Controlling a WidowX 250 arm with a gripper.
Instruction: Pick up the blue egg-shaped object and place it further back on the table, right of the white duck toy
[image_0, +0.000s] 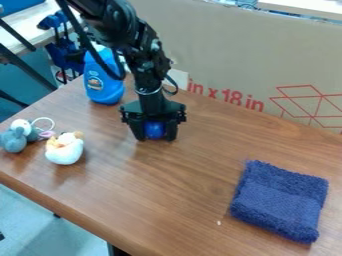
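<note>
The tool (155, 138) is clasping a ball (155, 130), parted to its width; that roundness is possibly inviting a slip.

Brown table (180, 200) is supporting a blue bottle (103, 82), grey-blue toy (14, 140), white toy (65, 150) and folded navy towel (280, 201).

Around the middle of the brown wood-grain table (180, 185), we see a square navy terry towel (280, 201) at four o'clock and a blue plastic bottle (103, 82) at eleven. At nine, we find a small white-and-orange toy (65, 150) near a grey-blue-and-white toy (14, 140); at one, a tan cardboard panel (234, 55) with red print stands upright.
</note>
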